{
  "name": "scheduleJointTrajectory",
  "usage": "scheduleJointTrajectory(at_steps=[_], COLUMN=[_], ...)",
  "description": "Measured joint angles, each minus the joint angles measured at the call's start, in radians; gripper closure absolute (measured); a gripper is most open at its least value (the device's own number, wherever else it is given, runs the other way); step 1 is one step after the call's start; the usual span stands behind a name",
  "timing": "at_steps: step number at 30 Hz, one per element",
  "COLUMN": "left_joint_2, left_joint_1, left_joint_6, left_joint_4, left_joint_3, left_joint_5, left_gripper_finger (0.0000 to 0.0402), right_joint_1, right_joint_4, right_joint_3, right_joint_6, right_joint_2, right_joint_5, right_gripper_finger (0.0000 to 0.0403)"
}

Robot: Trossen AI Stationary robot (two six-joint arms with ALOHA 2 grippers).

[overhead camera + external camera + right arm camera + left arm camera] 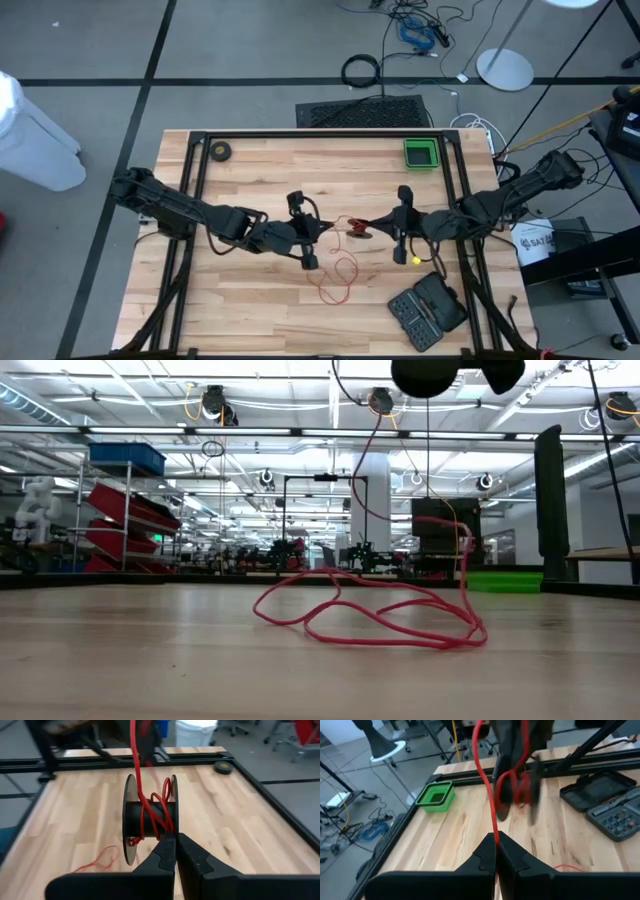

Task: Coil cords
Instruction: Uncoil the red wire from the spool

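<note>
The left gripper (pixel 496 851) had its jaws pressed together on the red cord (pixel 492 815), pinching it above the middle of the bench (pixel 260 290). The right gripper (pixel 176 851) had its jaws pressed together on the rim of the black reel (pixel 149 818), held up off the bench facing the left gripper. A few red turns lay around the reel's hub. From there the cord ran to the left jaws, and the slack dropped into loose loops (pixel 380 615) on the bench between the arms. A green tray (pixel 421 154) sat at the far edge, a black bit case (pixel 427 311) near the right arm.
</note>
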Motion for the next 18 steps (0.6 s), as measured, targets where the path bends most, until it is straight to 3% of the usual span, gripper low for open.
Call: scheduleJointTrajectory(at_steps=[12,18], left_joint_2=[0.024,0.063], left_joint_1=[0.045,0.064], left_joint_6=[0.005,-0.012], left_joint_4=[0.068,0.092], left_joint_3=[0.001,0.001], left_joint_5=[0.334,0.423], left_gripper_finger=[0.0399,0.0399], right_joint_1=[-0.063,-0.067], right_joint_4=[0.102,0.122], right_joint_3=[0.000,0.000], right_joint_6=[-0.030,-0.059], right_joint_2=[0.045,0.049], right_joint_5=[0.082,0.129], right_gripper_finger=[0.0403,0.0403])
